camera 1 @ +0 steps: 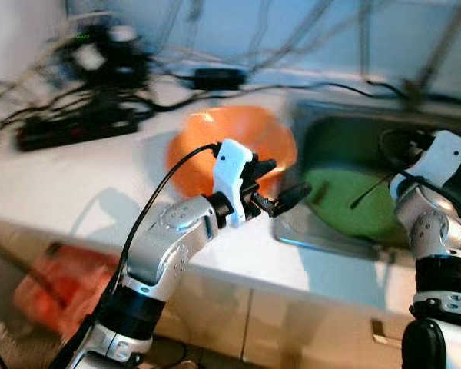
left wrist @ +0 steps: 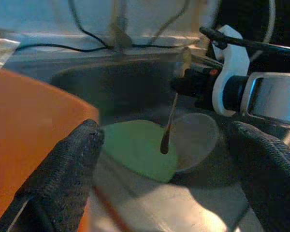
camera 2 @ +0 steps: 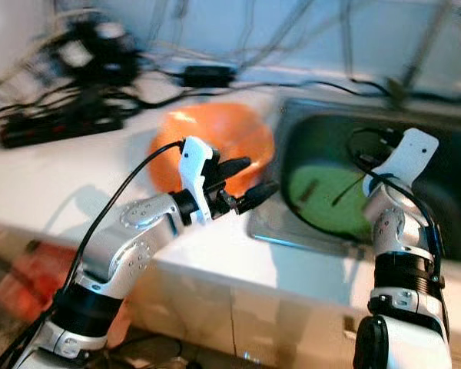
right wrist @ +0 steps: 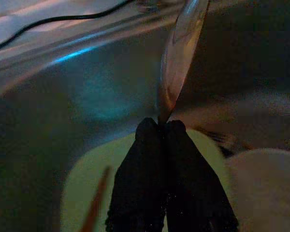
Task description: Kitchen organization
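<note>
The left gripper (camera 1: 280,187) is held over the front edge of the bench (camera 1: 77,184), right beside the sink's (camera 1: 323,238) near corner, with its two black fingers spread apart and nothing between them. An orange bowl (camera 1: 207,138) is seen just behind it on the bench, next to the sink. A green plate (camera 1: 346,204) lies at the bottom of the sink. Black cables and a power strip (camera 1: 69,131) are spread along the back edge of the bench. The picture is blurred.

In the right eye view, the right arm's white wrist (camera 2: 403,165) is held over the sink, above the green plate.

In the left wrist view, the spread fingers (left wrist: 67,169) are seen on both sides. A spoon (left wrist: 173,104) is held up over the green plate and a pale bowl (left wrist: 195,140) in the sink.

In the right wrist view, the right gripper (right wrist: 164,130) is pressed together, pinching the spoon by its handle. The spoon's bowl end points up toward the sink's far wall.
</note>
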